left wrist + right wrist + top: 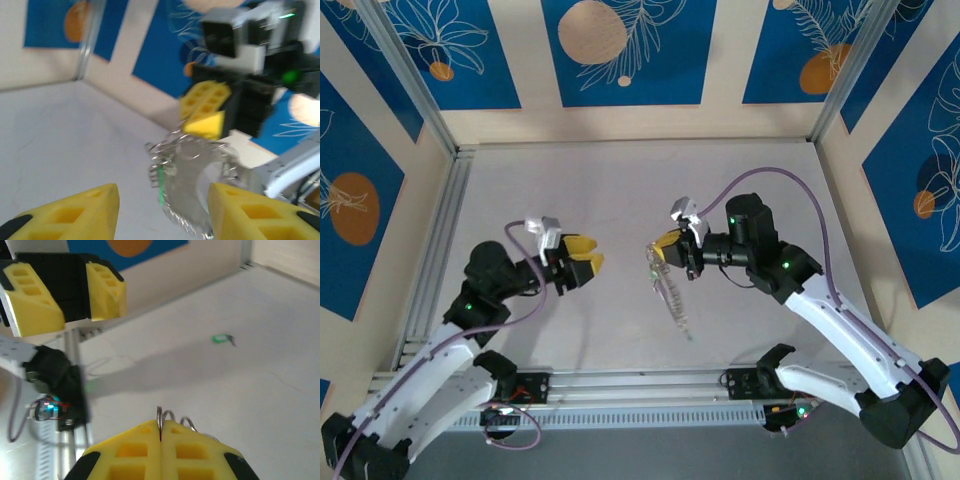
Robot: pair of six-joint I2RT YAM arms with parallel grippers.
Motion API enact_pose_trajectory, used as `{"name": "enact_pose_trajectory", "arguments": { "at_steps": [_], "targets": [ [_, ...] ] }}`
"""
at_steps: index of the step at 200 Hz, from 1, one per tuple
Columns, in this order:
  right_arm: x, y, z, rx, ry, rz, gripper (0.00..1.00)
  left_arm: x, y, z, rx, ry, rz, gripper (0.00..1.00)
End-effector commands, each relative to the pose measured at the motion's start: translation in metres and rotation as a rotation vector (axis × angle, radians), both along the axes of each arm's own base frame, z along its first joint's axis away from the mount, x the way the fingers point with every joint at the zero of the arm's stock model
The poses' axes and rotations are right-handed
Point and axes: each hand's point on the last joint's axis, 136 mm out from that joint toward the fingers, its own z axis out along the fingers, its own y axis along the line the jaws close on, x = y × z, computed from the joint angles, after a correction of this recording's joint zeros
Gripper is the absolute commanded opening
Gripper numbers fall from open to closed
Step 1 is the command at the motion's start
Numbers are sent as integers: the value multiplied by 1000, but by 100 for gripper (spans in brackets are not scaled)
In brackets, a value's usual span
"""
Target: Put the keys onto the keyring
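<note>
Here we see the right end effector clamped on the keyring, while the left end effector stands apart, empty, facing it.

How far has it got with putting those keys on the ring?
Still early, it seems. Done: the right gripper has the keyring pinched between shut fingers. In hand: the left gripper faces it, open and empty. Left: the green-headed key lies loose on the table. Whether other keys are threaded is too blurred to tell.

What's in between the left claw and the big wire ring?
Just bare table, seen in the top view. The left gripper and the keyring are apart.
</note>
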Motion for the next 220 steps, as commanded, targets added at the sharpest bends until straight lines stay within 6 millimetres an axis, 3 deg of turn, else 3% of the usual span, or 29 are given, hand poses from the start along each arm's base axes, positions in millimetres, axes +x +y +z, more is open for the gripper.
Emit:
{"name": "enact_pose_trajectory", "arguments": {
  "at_steps": [1,30,71,114,137,159,220],
  "targets": [
    [-32,16,35,169,-34,210,0,-42,2,36,-75,-111,-144,48],
    [-50,26,50,233,-50,328,0,-64,4,47,-98,-127,-217,46],
    [-64,38,58,265,-57,425,0,-64,-3,53,-81,-136,-252,45],
    [-70,51,62,280,-60,471,0,-74,-12,65,-101,-165,-360,36],
    [-75,56,68,292,-68,498,0,-75,-17,60,-83,-150,-386,35],
    [-82,59,70,292,-78,528,0,-74,-20,57,-75,-137,-394,24],
    [-74,69,64,287,-62,524,0,-76,-30,47,-39,-128,-409,13]
  ]
}}
